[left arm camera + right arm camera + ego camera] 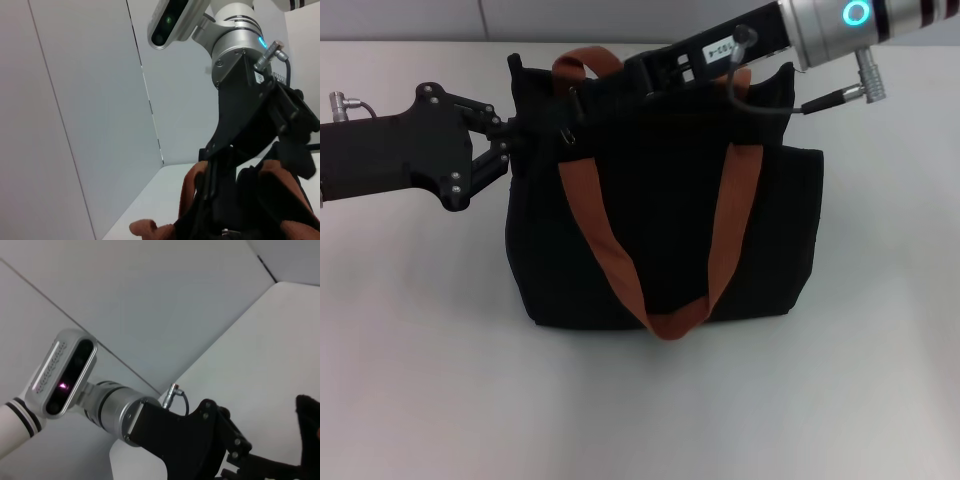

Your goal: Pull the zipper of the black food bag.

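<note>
Orange strap loop (672, 322) nearest, draped down the bag (660, 230), which sits mid-table (640, 420). Left gripper (512, 140) at bag's 9 o'clock top corner, fingers pinching the fabric edge. Right gripper (655, 75) at 12 o'clock over the opening; finger state cannot tell. Zipper hidden. White arm label (718, 47) unreadable.
</note>
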`<state>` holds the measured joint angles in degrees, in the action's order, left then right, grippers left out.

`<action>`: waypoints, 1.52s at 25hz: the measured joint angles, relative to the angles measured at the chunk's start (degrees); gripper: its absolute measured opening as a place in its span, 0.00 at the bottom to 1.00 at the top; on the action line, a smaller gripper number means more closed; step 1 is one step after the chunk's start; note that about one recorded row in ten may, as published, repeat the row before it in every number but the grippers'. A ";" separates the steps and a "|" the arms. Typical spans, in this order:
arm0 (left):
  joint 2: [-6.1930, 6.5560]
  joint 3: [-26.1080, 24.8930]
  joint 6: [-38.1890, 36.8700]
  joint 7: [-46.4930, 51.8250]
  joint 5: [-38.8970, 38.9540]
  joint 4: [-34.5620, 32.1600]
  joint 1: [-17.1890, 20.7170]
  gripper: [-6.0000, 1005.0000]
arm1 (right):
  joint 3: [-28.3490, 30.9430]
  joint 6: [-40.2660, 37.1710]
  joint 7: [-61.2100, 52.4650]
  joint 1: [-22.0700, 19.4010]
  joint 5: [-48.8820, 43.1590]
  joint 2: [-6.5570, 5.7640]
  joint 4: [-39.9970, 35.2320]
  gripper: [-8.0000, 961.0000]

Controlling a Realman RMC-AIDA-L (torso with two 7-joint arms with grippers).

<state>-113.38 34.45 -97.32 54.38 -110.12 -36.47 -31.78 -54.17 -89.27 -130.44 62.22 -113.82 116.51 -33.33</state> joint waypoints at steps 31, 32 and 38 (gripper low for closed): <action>-0.09 0.00 -0.77 0.46 0.44 -0.56 -0.12 0.08 | -3.09 4.34 -0.29 0.45 -0.89 1.01 -0.38 0.47; -0.09 0.00 -0.77 0.46 0.52 -0.58 -0.11 0.08 | -3.11 4.56 -0.37 0.45 -1.10 1.02 -0.42 0.47; -0.09 0.00 -0.73 0.54 0.61 -0.69 -0.11 0.08 | -3.13 4.58 -0.42 0.83 -1.36 1.41 -0.50 0.47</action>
<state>-113.47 34.45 -98.06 54.92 -109.52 -37.16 -31.89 -57.31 -84.69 -130.86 63.05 -115.18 117.93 -33.83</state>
